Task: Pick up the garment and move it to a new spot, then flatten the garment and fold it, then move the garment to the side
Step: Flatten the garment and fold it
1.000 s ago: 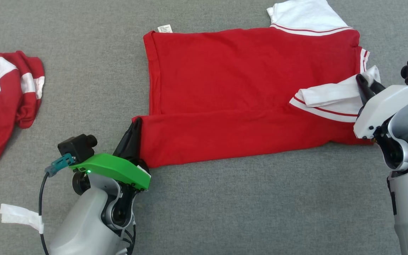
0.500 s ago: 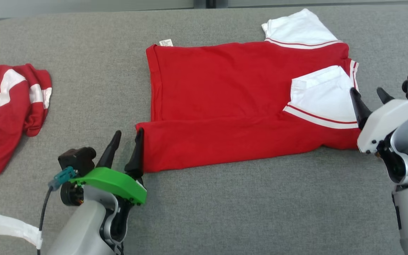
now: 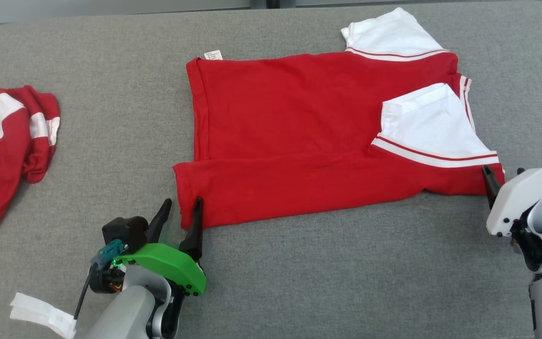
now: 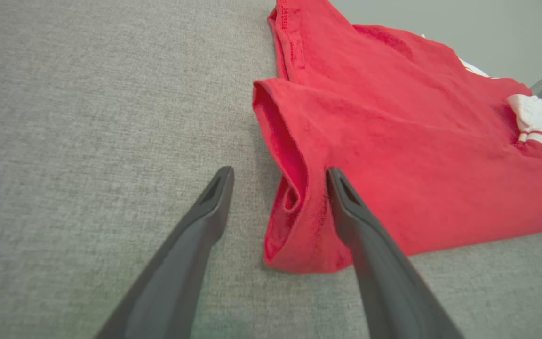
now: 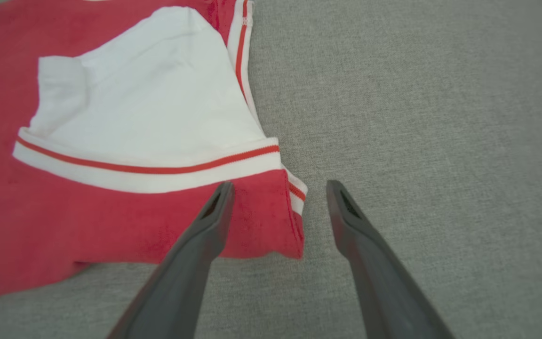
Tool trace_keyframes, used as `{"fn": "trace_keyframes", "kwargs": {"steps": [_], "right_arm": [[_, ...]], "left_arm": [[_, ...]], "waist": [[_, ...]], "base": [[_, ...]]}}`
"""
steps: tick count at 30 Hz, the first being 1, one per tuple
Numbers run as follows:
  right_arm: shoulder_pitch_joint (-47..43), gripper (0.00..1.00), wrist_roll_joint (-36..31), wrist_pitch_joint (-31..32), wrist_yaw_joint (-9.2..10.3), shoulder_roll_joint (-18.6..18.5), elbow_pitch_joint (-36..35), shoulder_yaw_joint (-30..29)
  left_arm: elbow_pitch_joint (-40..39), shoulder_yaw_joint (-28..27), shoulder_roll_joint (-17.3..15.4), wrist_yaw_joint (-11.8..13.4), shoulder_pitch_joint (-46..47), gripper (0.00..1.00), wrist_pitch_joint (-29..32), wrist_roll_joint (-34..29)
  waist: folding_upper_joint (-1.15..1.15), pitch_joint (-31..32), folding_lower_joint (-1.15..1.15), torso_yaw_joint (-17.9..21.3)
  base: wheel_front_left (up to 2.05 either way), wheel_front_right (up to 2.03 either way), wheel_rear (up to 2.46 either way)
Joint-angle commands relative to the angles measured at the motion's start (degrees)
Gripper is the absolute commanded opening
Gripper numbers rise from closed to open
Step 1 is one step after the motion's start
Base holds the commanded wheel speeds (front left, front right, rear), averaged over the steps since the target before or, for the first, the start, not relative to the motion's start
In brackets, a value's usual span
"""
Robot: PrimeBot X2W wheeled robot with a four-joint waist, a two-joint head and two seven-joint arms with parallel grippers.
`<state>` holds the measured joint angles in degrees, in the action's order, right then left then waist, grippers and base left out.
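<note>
The garment (image 3: 308,122) is a red shirt with white sleeves, lying flat on the grey surface with its near long edge folded over itself. My left gripper (image 3: 183,201) stands open at the fold's near left corner, one finger over the cloth edge, the other over bare surface. In the left wrist view the hem corner (image 4: 294,207) lies between the open fingers of the left gripper (image 4: 280,172). My right gripper (image 3: 502,170) is open at the near right corner. In the right wrist view the right gripper (image 5: 280,184) straddles the corner below the white sleeve (image 5: 148,108).
A second red and white garment (image 3: 3,141) lies crumpled at the far left. A white strip (image 3: 40,313) hangs by the left arm's cable. Bare grey surface (image 3: 346,282) runs along the near side, and its far edge (image 3: 111,16) is at the top.
Both grippers have opened and let go of the garment. The white sleeve now lies flat on the red cloth. Both arms have drawn back toward the near side.
</note>
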<state>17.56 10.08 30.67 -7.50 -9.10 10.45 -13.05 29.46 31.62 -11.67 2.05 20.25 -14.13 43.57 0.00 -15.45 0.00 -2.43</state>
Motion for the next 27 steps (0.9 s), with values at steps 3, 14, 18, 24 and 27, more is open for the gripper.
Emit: {"fn": "trace_keyframes", "kwargs": {"steps": [3, 14, 18, 24, 27], "right_arm": [[2.24, 1.0, -0.79, -0.02, 0.04, 0.62, 2.88, 0.02], [3.57, 1.0, -2.33, 1.32, 0.06, 1.82, 11.46, -1.54], [1.58, 0.09, -2.19, 2.23, 0.06, 2.41, 12.53, -0.96], [-0.98, 0.0, -0.91, 0.89, 0.07, 2.47, 10.75, 0.08], [-1.97, 0.0, 0.22, -0.03, 0.06, 2.91, 7.83, 0.57]], "left_arm": [[1.66, 0.33, 0.15, 0.64, 2.23, 1.0, 0.31, -0.78], [6.67, 2.41, 1.47, 1.28, 5.03, 1.0, 2.64, -1.92], [7.77, 3.36, 1.76, 0.14, 4.63, 0.03, 3.95, -1.38], [8.57, 3.99, 1.18, -0.72, 3.01, 0.0, 5.45, -0.68], [7.76, 3.19, 0.49, 0.1, 1.74, 0.0, 5.68, 0.42]], "waist": [[0.0, -1.88, 0.0, -0.35], [0.0, -3.31, 0.0, -1.13], [0.0, -2.8, 0.0, -0.83], [0.0, -0.84, 0.0, -0.08], [0.0, 0.54, 0.0, 0.39]], "base": [[0.0, 0.0, 0.0], [0.0, 0.0, 0.0], [0.0, 0.0, 0.0], [0.0, 0.0, 0.0], [0.0, 0.0, 0.0]]}}
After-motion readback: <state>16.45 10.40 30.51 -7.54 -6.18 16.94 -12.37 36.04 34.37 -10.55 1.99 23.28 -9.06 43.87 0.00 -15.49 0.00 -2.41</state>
